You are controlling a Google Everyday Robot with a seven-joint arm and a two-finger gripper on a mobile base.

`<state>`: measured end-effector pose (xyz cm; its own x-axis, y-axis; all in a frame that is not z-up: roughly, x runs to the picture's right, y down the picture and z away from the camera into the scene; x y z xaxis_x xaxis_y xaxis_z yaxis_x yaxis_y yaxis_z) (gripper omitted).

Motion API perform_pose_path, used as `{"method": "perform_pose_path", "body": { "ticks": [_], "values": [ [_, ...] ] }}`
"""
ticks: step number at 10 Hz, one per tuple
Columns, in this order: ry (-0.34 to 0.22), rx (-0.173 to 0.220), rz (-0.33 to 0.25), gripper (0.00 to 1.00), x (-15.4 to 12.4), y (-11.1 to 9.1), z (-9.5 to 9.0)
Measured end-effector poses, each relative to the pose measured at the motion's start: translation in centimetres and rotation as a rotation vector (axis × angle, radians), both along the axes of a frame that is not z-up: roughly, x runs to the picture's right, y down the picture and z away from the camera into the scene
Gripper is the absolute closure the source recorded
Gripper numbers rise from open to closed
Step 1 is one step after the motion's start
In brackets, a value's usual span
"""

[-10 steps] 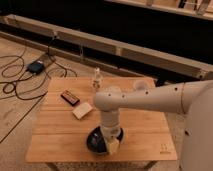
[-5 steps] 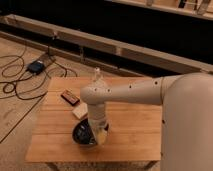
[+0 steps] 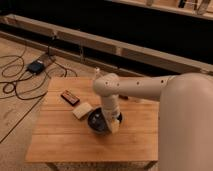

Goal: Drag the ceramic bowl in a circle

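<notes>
The ceramic bowl is dark, round and glossy. It sits on the wooden table near the middle, just in front and to the right of a pale block. My gripper slants down from the white arm. It reaches the bowl's right side at the rim. The arm's wrist hides the bowl's right part.
A pale rectangular block lies just left and behind the bowl. A dark brown flat object lies farther back left. Black cables and a dark box lie on the floor at left. A long ledge runs behind the table.
The bowl and gripper moved together: first left along the table's front, then back and to the right, ending close to the pale block. The block and brown object stayed put.
</notes>
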<state>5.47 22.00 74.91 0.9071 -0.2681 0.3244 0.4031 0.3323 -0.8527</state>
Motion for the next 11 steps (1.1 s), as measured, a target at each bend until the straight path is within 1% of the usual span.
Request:
{"method": "perform_pose_path", "body": {
  "ticks": [1, 3, 5, 7, 8, 9, 10, 11],
  "values": [
    [0.042, -0.007, 0.000, 1.00, 2.1, 0.0, 0.2],
    [0.099, -0.030, 0.006, 1.00, 4.6, 0.7, -0.3],
    [0.158, -0.077, 0.023, 1.00, 6.8, 2.8, -1.9],
    [0.194, -0.109, 0.051, 1.00, 7.7, 4.7, -3.5],
    [0.194, -0.120, 0.065, 1.00, 7.3, 5.6, -4.1],
    [0.183, -0.122, 0.073, 1.00, 6.6, 5.9, -4.3],
    [0.165, -0.120, 0.078, 1.00, 5.6, 6.0, -4.3],
    [0.132, -0.111, 0.084, 1.00, 3.9, 5.9, -4.2]
  ]
}}
